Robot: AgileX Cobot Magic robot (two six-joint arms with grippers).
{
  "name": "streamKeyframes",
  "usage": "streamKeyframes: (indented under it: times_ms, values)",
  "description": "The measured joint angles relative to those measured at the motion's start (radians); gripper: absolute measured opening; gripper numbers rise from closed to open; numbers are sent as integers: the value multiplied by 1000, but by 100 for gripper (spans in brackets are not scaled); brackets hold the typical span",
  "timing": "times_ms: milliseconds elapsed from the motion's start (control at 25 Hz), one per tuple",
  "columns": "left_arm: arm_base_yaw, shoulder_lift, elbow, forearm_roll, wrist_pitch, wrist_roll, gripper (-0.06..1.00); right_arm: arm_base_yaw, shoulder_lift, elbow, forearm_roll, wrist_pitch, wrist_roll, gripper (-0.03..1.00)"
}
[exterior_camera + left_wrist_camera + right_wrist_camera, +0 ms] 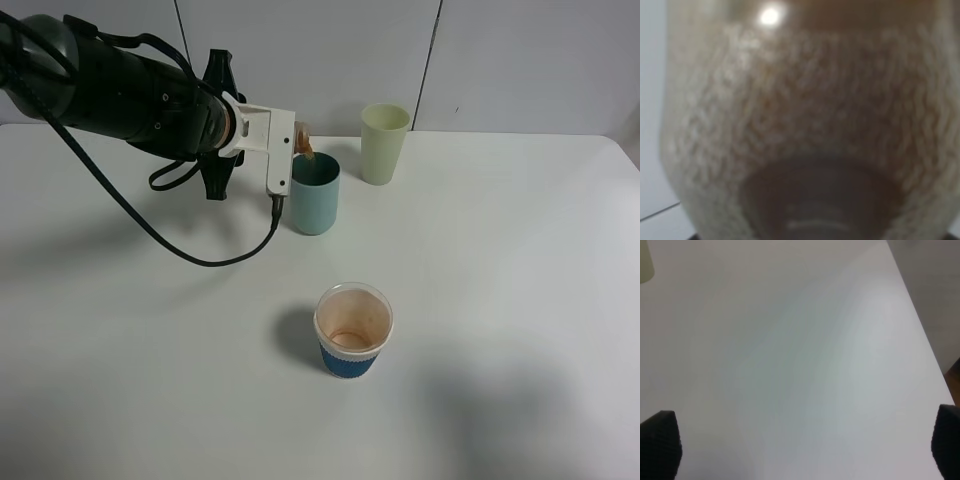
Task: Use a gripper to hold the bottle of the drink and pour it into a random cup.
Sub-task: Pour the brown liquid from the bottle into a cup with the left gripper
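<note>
- Tipping the bottle (304,142) over the teal cup (316,195), the left gripper (290,140) clamps it sideways, neck just above the rim, so the drink (307,150) can run in.
- The right gripper (800,450) hangs over bare table (805,350), fingertips spread wide and holding nothing, out of the pour's way.

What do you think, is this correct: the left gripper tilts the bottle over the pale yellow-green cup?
Wrong cup. The exterior high view shows the left gripper tilting the bottle over the teal cup; the pale yellow-green cup stands apart, behind and to its right.
</note>
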Motion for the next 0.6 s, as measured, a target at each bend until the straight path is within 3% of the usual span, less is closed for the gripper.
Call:
streamKeyframes:
  times_ms: [600]
  values:
    - [0, 0, -1, 48, 2, 3, 34, 0, 0, 0, 0, 0, 0, 100]
